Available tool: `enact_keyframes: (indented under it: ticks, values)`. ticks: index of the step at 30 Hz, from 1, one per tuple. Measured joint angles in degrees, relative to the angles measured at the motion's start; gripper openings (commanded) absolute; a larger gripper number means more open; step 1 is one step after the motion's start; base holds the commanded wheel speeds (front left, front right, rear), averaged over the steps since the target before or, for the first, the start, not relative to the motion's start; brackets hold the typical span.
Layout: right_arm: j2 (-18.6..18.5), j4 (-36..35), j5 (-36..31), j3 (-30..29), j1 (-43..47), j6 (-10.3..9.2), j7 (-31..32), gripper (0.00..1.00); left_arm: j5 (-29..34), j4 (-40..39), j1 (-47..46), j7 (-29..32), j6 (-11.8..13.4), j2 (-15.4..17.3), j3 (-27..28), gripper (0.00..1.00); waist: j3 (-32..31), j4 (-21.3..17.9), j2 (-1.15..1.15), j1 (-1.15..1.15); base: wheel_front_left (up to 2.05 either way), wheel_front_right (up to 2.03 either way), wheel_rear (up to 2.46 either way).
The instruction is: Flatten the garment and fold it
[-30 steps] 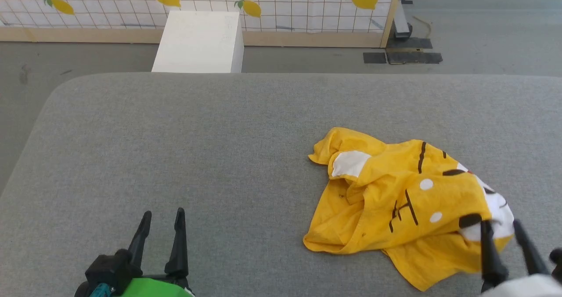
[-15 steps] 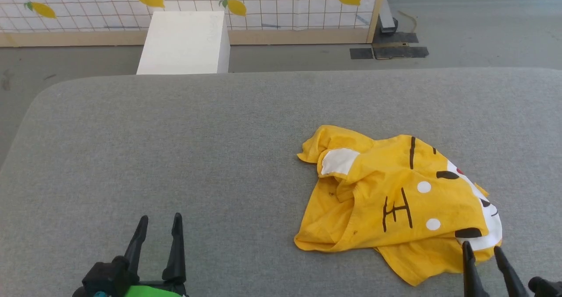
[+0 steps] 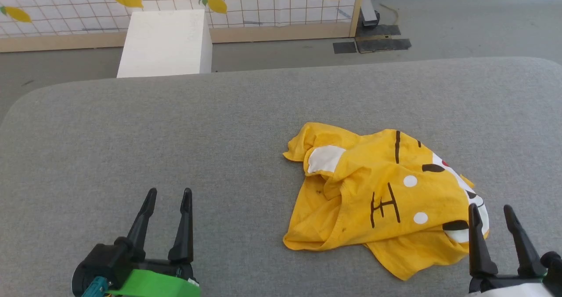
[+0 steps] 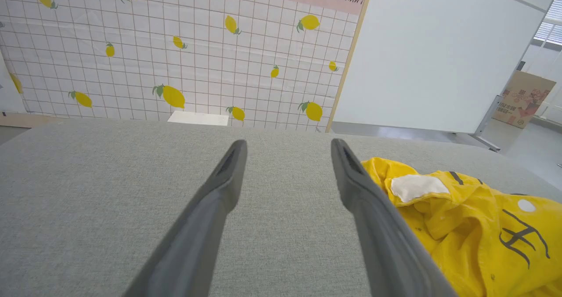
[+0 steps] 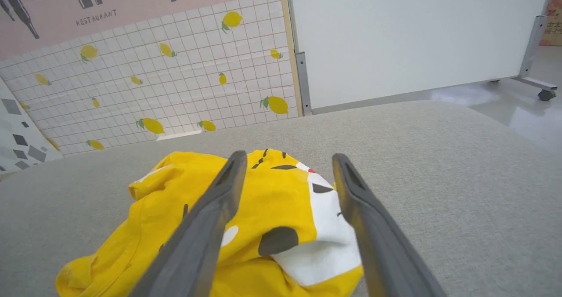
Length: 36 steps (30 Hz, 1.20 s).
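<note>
The grey padded surface (image 3: 175,125) runs wide, with a rounded far edge and a rounded far-left corner; beyond it lie bare floor (image 3: 461,29), a white box (image 3: 164,42) and a lemon-print partition (image 3: 263,7). The garment (image 3: 382,196) lies crumpled on the right half of the surface, well clear of the far edge, one white patch turned up at its far-left fold and the face print bunched at its right. Everything left of it is open cloth, and a broad strip stays free between it and the far edge.

The left gripper (image 3: 169,191) hangs over that open stretch with its fingers spread wide and nothing between them, well apart from the garment. The right gripper (image 3: 490,207) is spread just as wide and holds nothing; its fingertips stand over the garment's near-right corner (they do not touch the cloth).

Against half a second ago the whole head view has shifted, so box and partition sit further left. The garment keeps the same folds. More of the right gripper now shows, and both grippers stay as wide as before.
</note>
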Motion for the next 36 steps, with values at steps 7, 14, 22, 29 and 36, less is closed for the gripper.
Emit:
enact_keyframes:
  ticks: [7, 14, 22, 29, 36]
  values:
    - [-0.01, -3.79, -0.69, -0.46, -0.68, 0.0, 1.6, 1.0, -0.02, 0.81, 0.04, 1.0, 0.0, 0.4, -1.22, 1.0, 0.36, -0.56, 0.0, 0.0, 0.0, 0.0, 0.0]
    - [-0.01, -4.05, -0.65, -1.04, -0.63, 0.0, 1.82, 1.0, -3.68, 0.04, -7.13, 13.71, 0.0, 5.77, -14.96, 1.0, 1.03, 0.61, 0.0, 0.0, 0.0, 0.0, 0.0]
    - [-0.01, -3.9, -0.48, -0.63, -2.32, 0.0, 1.72, 1.0, -15.3, 0.92, -20.53, 30.15, -0.15, 12.89, -36.22, 1.0, 2.8, 1.22, 0.0, 0.0, 0.0, 0.0, 0.0]
    - [0.0, -2.52, 0.63, 1.04, -3.95, 0.0, 0.29, 1.0, -14.06, 11.68, -28.46, 29.62, -0.18, 14.81, -44.02, 1.0, 4.5, -0.24, 0.0, 0.0, 0.0, 0.0, 0.0]
    - [-0.01, -2.2, 0.74, 1.66, -5.31, 0.0, -0.71, 1.0, -16.67, 22.19, -30.76, 27.3, -0.18, 13.92, -47.49, 1.0, 6.31, -2.47, 0.0, 0.0, 0.0, 0.0, 0.0]
